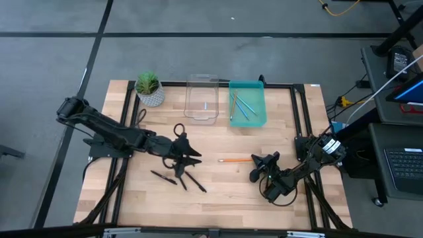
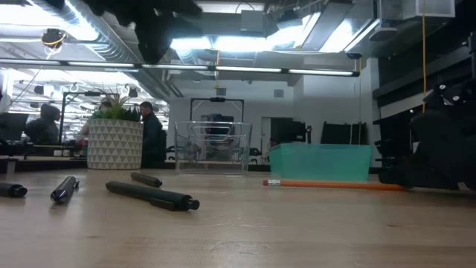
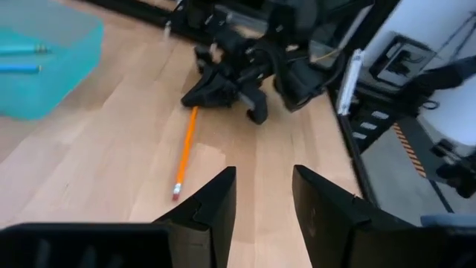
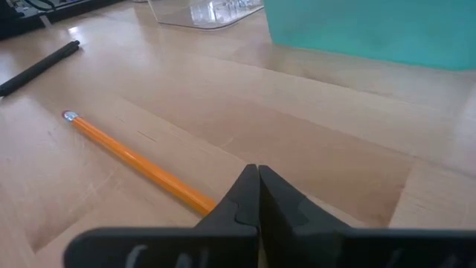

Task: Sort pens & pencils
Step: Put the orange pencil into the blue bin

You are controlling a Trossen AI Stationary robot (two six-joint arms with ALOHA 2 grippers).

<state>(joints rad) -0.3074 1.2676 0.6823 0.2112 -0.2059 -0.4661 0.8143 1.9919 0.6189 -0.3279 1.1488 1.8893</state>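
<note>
Several black pens (image 1: 180, 178) lie flat on the wood near the table's near-left; the low view shows them too (image 2: 152, 196). One orange pencil (image 1: 234, 159) lies flat at the table's middle, its eraser end toward the left. More pencils, light blue and orange (image 1: 242, 106), lie in the teal bin (image 1: 259, 119). My left gripper (image 1: 188, 160) is open and raised above the pens, touching nothing; its wrist view (image 3: 264, 195) looks toward the orange pencil (image 3: 186, 149). My right gripper (image 4: 257, 187) is shut and low at the pencil's right end. My right gripper's shut fingers (image 4: 242, 195) come level from the table's right, along the orange pencil. The pencil's right end (image 4: 201, 199) runs in beside and behind one finger, not between the two. Whether the finger touches it, I cannot tell. The pencil lies flat on the table.
An empty-looking clear bin (image 1: 201, 99) stands left of the teal bin at the far edge. A potted plant (image 1: 150, 88) sits at the far left. A black frame rail (image 1: 294, 125) borders the table. The orange pencil lies between the two grippers, and bare wood along the near edge.
</note>
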